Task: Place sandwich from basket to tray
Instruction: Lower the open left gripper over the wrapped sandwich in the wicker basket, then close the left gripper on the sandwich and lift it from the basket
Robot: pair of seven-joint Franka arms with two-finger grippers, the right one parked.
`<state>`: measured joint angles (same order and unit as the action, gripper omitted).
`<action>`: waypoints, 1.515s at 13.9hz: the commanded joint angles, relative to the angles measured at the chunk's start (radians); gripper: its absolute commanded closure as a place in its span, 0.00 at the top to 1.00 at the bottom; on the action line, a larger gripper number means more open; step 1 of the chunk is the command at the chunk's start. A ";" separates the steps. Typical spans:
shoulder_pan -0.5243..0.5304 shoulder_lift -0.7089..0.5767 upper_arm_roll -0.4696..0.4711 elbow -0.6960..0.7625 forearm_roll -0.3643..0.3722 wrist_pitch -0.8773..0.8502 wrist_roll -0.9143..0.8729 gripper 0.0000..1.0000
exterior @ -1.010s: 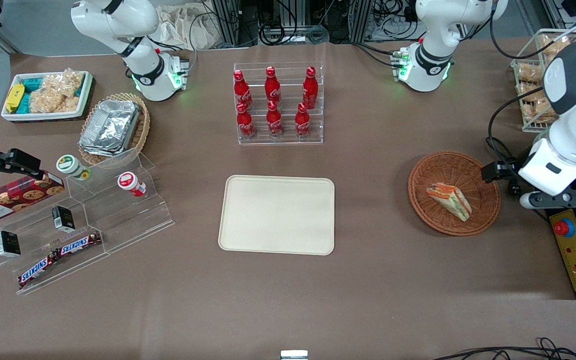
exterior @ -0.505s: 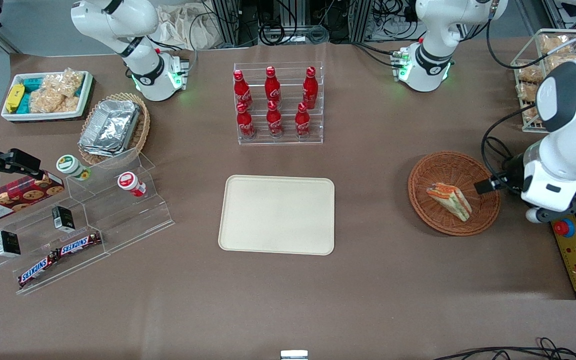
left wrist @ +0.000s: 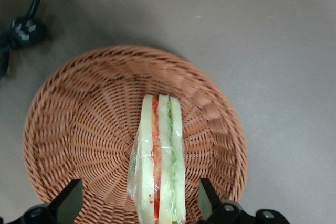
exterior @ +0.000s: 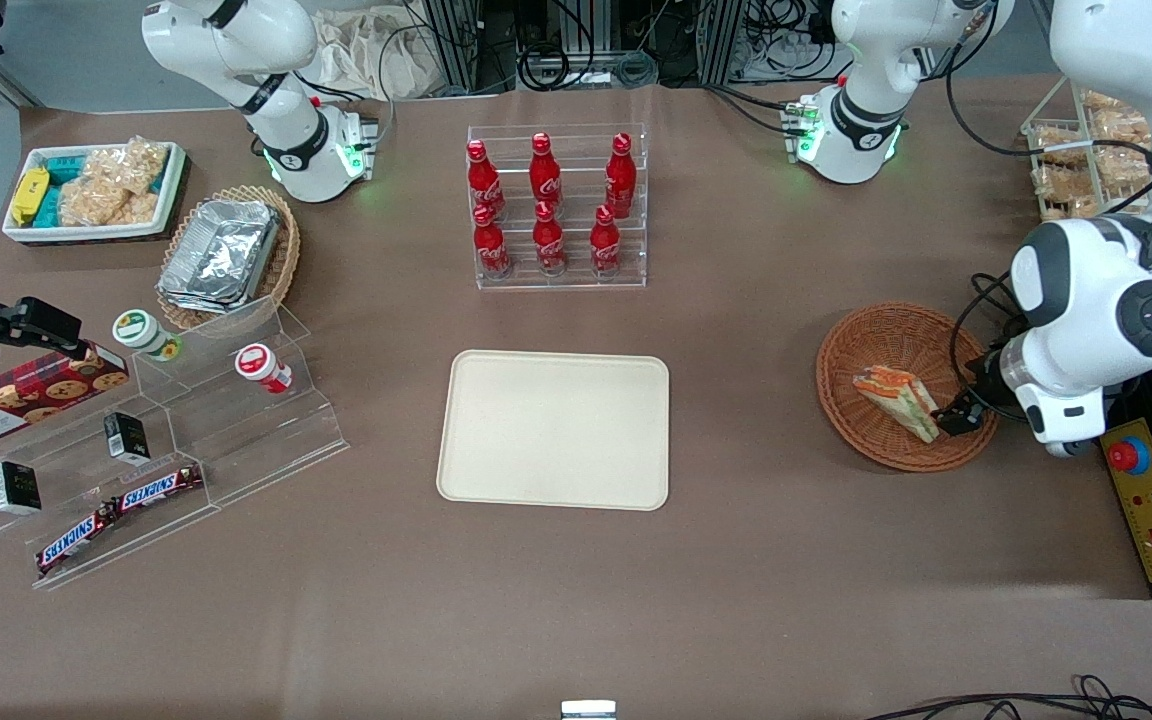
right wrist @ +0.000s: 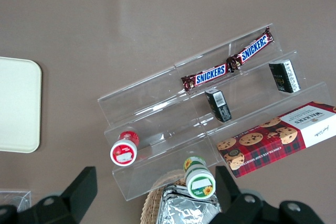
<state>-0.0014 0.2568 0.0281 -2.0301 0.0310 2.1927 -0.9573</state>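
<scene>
I hold the gripper [left wrist: 139,205] above the basket [left wrist: 79,129]; fingers [left wrist: 70,203] spread wide either side of the sandwich [left wrist: 160,156], ready to descend; tray [exterior: 554,430] waits.

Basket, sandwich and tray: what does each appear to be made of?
The round reddish-brown woven basket looks like wicker, with radiating ribs and a plaited rim. The triangular white-bread sandwich seems wrapped in clear glossy film, judging by the sheen; real or replica cannot be told. The flat cream rectangular tray looks like matte moulded plastic, possibly fibre. The open end effector is still above the sandwich in the basket.
</scene>
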 commanded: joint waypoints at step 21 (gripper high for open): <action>-0.083 0.039 -0.011 -0.139 0.090 0.115 -0.173 0.00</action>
<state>-0.0685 0.3090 0.0165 -2.1874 0.0941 2.3548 -1.1033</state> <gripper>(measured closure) 0.396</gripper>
